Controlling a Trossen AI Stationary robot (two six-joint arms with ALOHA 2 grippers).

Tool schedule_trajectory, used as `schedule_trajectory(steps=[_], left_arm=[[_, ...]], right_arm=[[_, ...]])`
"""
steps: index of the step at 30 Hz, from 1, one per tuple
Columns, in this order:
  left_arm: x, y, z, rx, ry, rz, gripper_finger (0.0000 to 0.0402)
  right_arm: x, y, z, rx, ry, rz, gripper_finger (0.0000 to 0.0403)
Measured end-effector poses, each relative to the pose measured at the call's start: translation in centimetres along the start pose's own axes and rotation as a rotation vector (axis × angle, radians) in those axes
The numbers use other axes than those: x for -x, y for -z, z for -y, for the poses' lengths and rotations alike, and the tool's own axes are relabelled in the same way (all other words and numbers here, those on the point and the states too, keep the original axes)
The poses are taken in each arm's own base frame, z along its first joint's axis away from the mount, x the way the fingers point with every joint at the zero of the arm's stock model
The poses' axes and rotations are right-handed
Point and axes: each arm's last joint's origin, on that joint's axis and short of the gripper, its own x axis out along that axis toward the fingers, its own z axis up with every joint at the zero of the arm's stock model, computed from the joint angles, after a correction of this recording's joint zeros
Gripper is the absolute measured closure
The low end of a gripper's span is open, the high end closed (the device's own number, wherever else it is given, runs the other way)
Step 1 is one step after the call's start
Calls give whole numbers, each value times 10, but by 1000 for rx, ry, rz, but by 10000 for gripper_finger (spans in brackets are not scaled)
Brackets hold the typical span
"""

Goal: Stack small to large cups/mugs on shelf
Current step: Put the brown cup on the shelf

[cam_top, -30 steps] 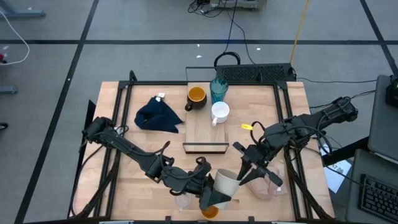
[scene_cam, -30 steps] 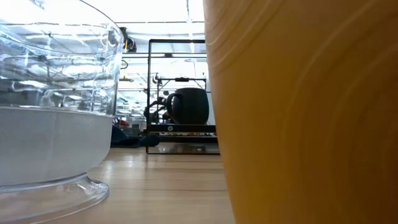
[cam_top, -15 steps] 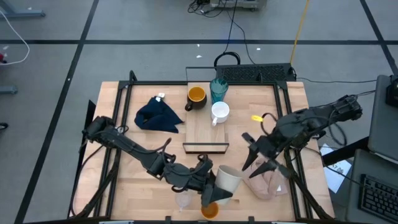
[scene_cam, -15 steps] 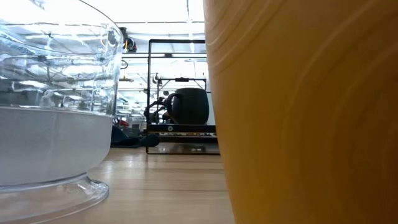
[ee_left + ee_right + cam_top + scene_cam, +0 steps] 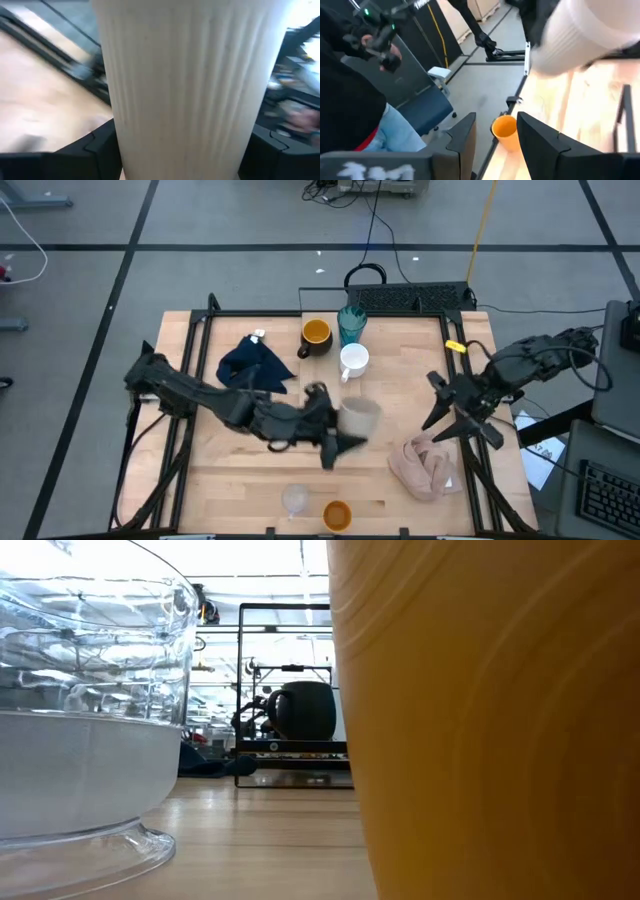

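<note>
Over the counter (image 5: 230,480) middle, our left jaws (image 5: 338,430) have lifted the small ribbed grey-beige cup (image 5: 358,418) shelfward; right jaws (image 5: 452,412), spread empty, have withdrawn.

The table (image 5: 200,470) carries a shelf (image 5: 322,385) at centre. A navy cloth (image 5: 255,365) lies at 10 o'clock, a pink cloth (image 5: 425,467) at 4. A glass (image 5: 294,498) and orange cup (image 5: 337,514) stand at 6.

Six cups (image 5: 358,418), two cloths (image 5: 427,468), one shelf (image 5: 326,392), two arms (image 5: 200,395).
</note>
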Motion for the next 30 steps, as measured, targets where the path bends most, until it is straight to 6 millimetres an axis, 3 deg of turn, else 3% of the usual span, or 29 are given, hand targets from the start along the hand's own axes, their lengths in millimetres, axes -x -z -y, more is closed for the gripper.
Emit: schedule_trajectory(steps=[8, 13, 21, 25, 30], left_arm=[[69, -50, -12, -184, -357, 204, 114], [92, -59, -21, -311, -554, 254, 117], [98, -61, -61, -374, -740, 60, 123], [94, -70, -71, -405, -713, -17, 124], [86, -84, -75, -430, -650, 8, 125]], right_arm=[[14, 5, 0, -37, 66, 9, 274], [16, 4, 3, -37, 159, 42, 275], [17, 2, 6, -80, 299, 117, 275], [17, 1, 6, -113, 304, 132, 275], [17, 0, 7, -128, 339, 156, 275]])
